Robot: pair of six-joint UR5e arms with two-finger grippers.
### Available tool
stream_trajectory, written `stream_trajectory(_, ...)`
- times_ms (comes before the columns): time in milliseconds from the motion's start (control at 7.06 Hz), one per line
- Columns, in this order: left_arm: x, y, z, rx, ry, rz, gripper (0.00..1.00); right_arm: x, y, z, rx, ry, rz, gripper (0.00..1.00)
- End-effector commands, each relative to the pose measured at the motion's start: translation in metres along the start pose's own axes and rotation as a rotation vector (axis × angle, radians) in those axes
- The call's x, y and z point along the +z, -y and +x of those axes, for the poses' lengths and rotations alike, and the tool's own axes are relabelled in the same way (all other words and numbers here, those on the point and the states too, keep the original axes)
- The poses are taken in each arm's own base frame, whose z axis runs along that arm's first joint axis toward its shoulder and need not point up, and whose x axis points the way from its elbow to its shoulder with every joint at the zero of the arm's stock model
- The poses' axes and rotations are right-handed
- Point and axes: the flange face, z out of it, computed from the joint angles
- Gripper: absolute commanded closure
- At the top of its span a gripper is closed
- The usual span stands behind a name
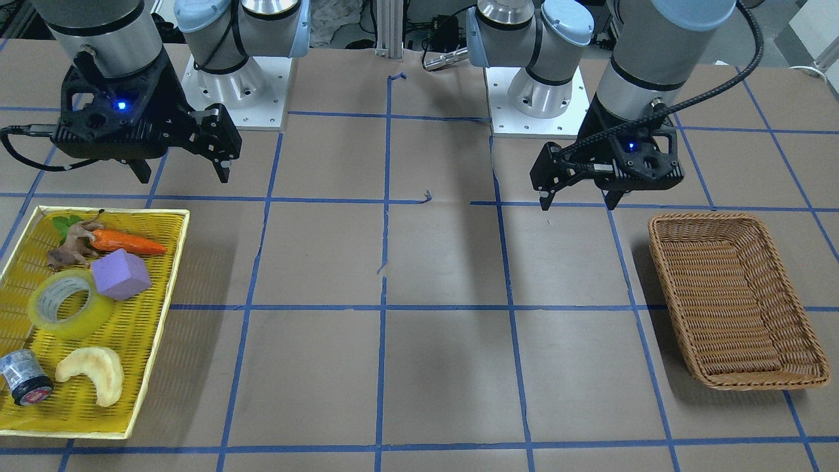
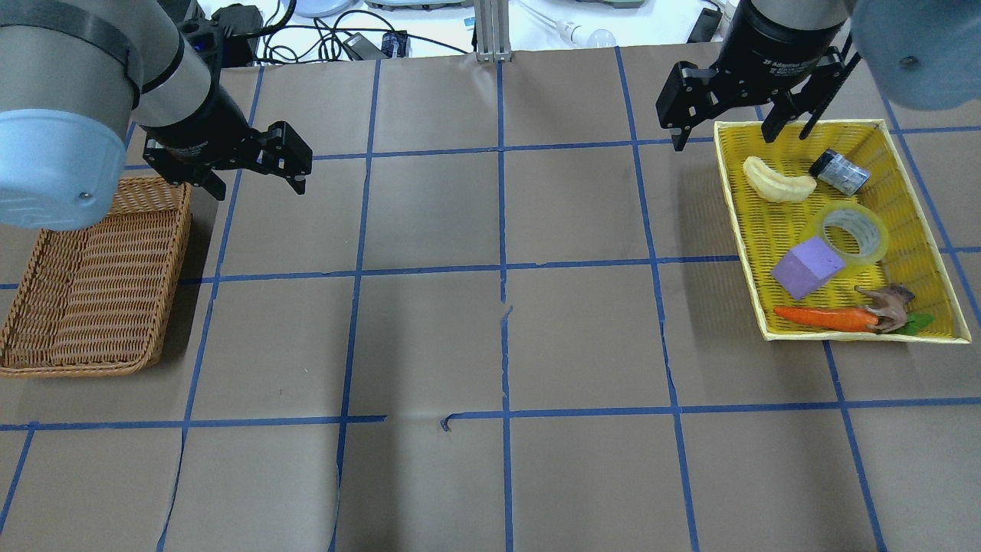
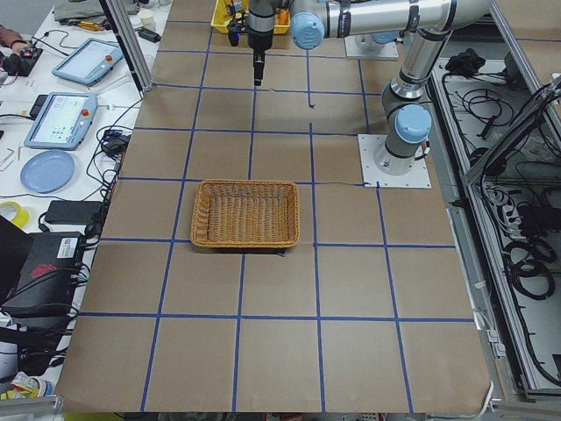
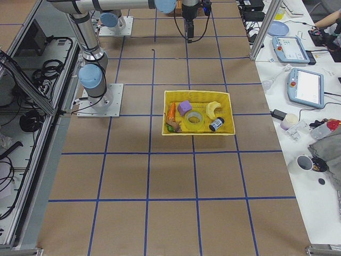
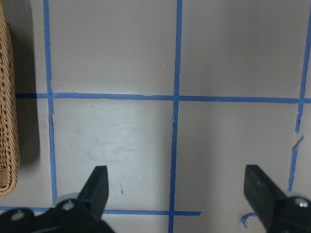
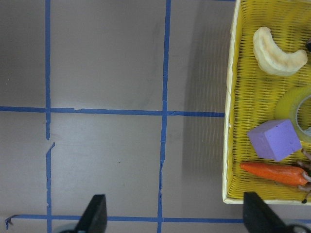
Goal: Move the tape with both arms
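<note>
At the near end of the yellow tray (image 1: pixel 141 341), a small grey cylinder (image 1: pixel 23 378) and a pale curved piece (image 1: pixel 95 372) are lying. Just behind them the tape (image 1: pixel 69 305) is lying flat in the same tray, touching a purple block (image 1: pixel 121 274). An orange carrot (image 1: pixel 128 242) is lying further back. Across the desk (image 1: pixel 419 367) a wicker basket (image 1: pixel 734 301) is standing. Beyond, the right gripper (image 1: pixel 182 176) is hanging just behind the tray and the left gripper (image 1: pixel 578 203) near the basket. Both are standing wide open, holding nothing.

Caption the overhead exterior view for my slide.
Fingers open, the right gripper hovers beside the yellow tray containing the tape, and the left gripper beside the wicker basket.
</note>
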Motion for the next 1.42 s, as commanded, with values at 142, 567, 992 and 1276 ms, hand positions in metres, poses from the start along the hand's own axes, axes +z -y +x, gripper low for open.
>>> stream_trajectory(142,0.0004,0.0004,0.0,0.0,0.0,0.0,0.0,0.0018,0.0017,0.0,-0.005,0.004,-0.003,0.0)
stream_trajectory(567,0.0012,0.0008,0.0,0.0,0.0,-0.001,0.0,0.0019,0.0038,-0.001,-0.004,0.015,-0.001,0.0)
stream_trajectory(992,0.002,0.0011,0.0,0.0,0.0,-0.003,0.0,0.0029,0.0048,-0.0009,-0.008,0.013,-0.004,0.0)
stream_trajectory(1276,0.002,0.0011,0.0,0.002,0.0,-0.003,0.0,0.0038,0.0055,-0.0001,-0.01,0.013,-0.005,0.0)
